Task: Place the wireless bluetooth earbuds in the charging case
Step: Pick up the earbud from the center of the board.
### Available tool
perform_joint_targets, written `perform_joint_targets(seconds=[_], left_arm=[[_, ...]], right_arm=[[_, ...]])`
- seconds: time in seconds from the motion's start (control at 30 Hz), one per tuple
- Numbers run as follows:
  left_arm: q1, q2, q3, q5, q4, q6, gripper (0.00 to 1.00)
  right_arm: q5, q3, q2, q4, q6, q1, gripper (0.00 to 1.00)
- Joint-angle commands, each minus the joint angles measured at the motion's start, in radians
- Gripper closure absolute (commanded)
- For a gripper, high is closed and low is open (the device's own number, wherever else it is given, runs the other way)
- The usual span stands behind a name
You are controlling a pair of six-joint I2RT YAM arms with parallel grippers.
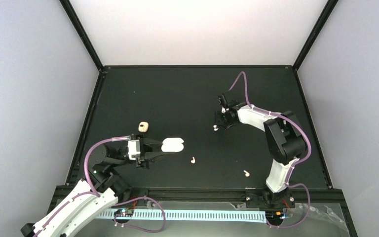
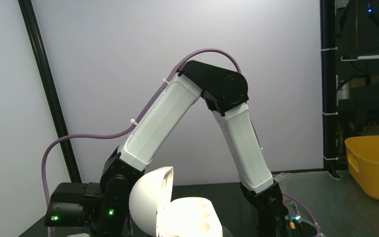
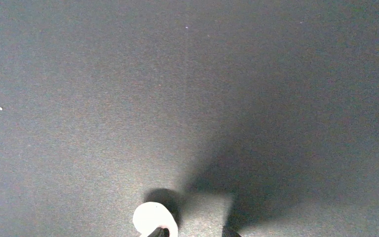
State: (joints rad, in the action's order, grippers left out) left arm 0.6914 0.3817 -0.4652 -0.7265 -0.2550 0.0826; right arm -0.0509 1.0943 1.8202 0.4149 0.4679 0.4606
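Toward the left of the desk (image 1: pixel 128 89) sits a little peach-tan lump (image 1: pixel 144 126). Just below and right of it, the left hand (image 1: pixel 162 146) is clamped tight on the charging case (image 1: pixel 173 144), holding it out toward the middle. From that arm's own camera the lid (image 2: pixel 150 205) stands swung up and I see nothing seated inside, though glare washes out the wells. Right of the case, low in the middle of the frame, one earbud (image 1: pixel 193 160) lies loose on the desk. Further right and higher, the right hand (image 1: pixel 217 124) points down at a white rounded piece (image 1: pixel 215 128), likely an earbud too. Its fingers barely show, so I cannot tell whether it pinches the piece. Lower right lies another earbud (image 1: pixel 246 173). So the case is open and ready, but nothing is inserted yet.
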Motion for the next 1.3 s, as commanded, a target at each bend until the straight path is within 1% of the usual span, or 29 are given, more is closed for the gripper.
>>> perform_joint_targets(seconds=[0.0,0.4,0.77,1.0,1.07,1.27], left_arm=[[0.006,0.004,-0.004,-0.015,-0.026,0.002,0.99],[0.005,0.002,-0.004,-0.015,-0.027,0.002,0.98],[0.006,0.001,-0.004,-0.014,-0.026,0.003,0.98],[0.006,0.003,-0.004,-0.017,-0.026,0.005,0.99],[0.006,0.003,-0.004,-0.016,-0.027,0.006,0.98],[0.007,0.004,-0.003,-0.017,-0.027,0.006,0.98]], right_arm=[[0.011,0.024,0.031,0.015,-0.012,0.024,0.7],[0.01,0.048,0.043,0.023,-0.009,0.063,0.74],[0.008,0.064,0.042,0.024,-0.004,0.088,0.84],[0.018,0.065,0.032,0.024,-0.004,0.089,0.94],[0.021,0.067,0.028,0.023,-0.004,0.089,0.98],[0.036,0.065,-0.015,0.024,0.0,0.089,0.99]])
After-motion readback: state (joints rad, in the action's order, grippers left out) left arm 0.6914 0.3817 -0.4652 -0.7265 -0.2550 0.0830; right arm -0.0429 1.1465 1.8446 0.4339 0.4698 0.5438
